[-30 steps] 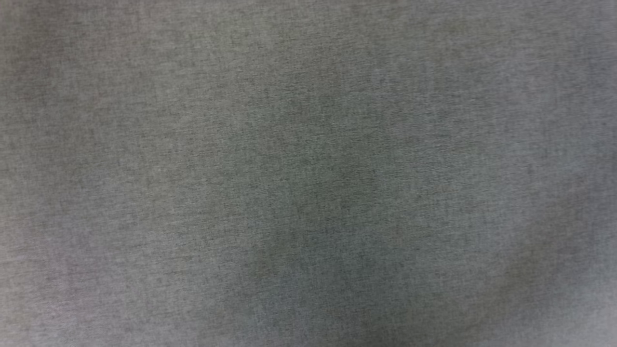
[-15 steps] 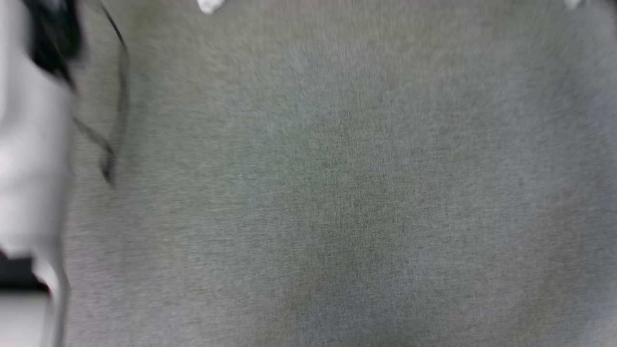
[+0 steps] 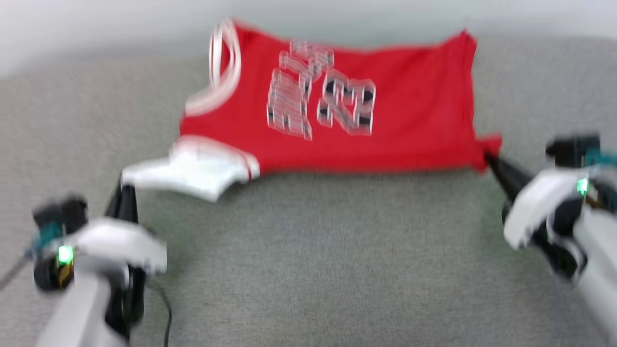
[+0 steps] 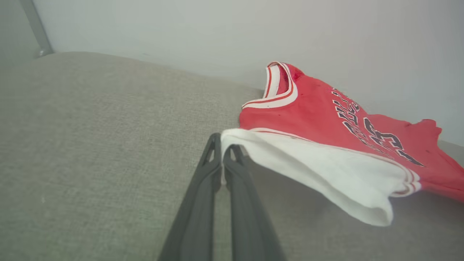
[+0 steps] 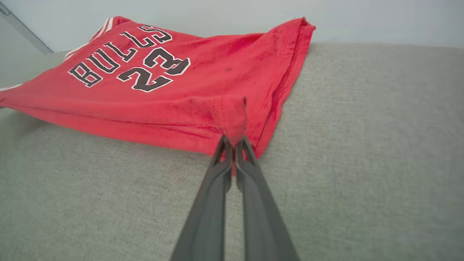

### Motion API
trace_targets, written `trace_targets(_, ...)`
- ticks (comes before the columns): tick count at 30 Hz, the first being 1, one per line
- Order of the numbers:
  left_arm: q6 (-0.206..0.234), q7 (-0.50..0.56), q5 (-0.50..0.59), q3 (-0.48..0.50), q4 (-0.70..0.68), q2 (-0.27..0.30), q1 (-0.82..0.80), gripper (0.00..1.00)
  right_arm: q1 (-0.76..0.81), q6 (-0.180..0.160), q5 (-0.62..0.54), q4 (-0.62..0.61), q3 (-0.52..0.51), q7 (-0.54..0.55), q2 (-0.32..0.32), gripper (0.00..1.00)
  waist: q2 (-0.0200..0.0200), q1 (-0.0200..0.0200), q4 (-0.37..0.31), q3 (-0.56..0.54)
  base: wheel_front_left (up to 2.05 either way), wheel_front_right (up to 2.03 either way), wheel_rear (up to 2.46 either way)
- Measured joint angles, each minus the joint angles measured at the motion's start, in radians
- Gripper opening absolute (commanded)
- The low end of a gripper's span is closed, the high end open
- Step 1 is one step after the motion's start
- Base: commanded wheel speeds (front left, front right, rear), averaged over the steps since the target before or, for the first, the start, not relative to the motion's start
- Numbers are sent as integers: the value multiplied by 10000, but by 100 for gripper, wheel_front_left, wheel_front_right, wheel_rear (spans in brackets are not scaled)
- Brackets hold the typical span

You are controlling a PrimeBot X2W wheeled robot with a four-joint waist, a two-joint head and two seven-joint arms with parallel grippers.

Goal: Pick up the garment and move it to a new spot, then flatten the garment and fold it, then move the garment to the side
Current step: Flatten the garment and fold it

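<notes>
The red garment (image 3: 385,120) with "23" lettering lies spread at the far side of the grey surface, neck trim to the left. My left gripper (image 3: 126,185) is shut on the tip of its white sleeve (image 4: 326,170), shown close up by my left gripper (image 4: 222,145) in the left wrist view. At the right, my right gripper (image 3: 488,156) is shut on a pinched red hem corner of the garment (image 5: 163,79). In the right wrist view that gripper (image 5: 233,139) holds the corner lifted a little above the surface.
Grey woven fabric (image 3: 313,265) covers the surface from the garment to the near edge. A pale wall (image 4: 181,32) rises just behind the garment. A thin dark cable (image 3: 166,308) trails from my left arm.
The head camera has swung up: earlier it saw bare grey fabric and a blurred arm at the left, now the garment and both grippers.
</notes>
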Motion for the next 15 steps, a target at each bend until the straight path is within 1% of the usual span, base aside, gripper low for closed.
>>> trace_targets(5, 771, 479, -194, 142, -1680, 286, 2414, 0, 1697, 2, -86, -660, -224, -82, -224, 0, 0, -1, 63, -956, 0, 0, 0)
trace_targets(8, 1287, 742, -324, 286, -2736, 393, 3715, 0, 2633, 4, -169, -1156, -583, 4, -276, 0, -1, -1, 81, -1389, 0, 0, 0)
trace_targets(12, 1971, 1114, -458, 376, -4029, 474, 5336, 0, 3995, 4, -180, -1877, -1216, 219, -320, 0, 0, -2, 107, -1820, 0, 0, 0)
trace_targets(15, 2330, 1384, -506, 393, -4838, 560, 6141, 0, 5051, 6, -372, -2418, -1870, 410, -307, 0, 0, -2, 186, -2036, 0, 0, 0)
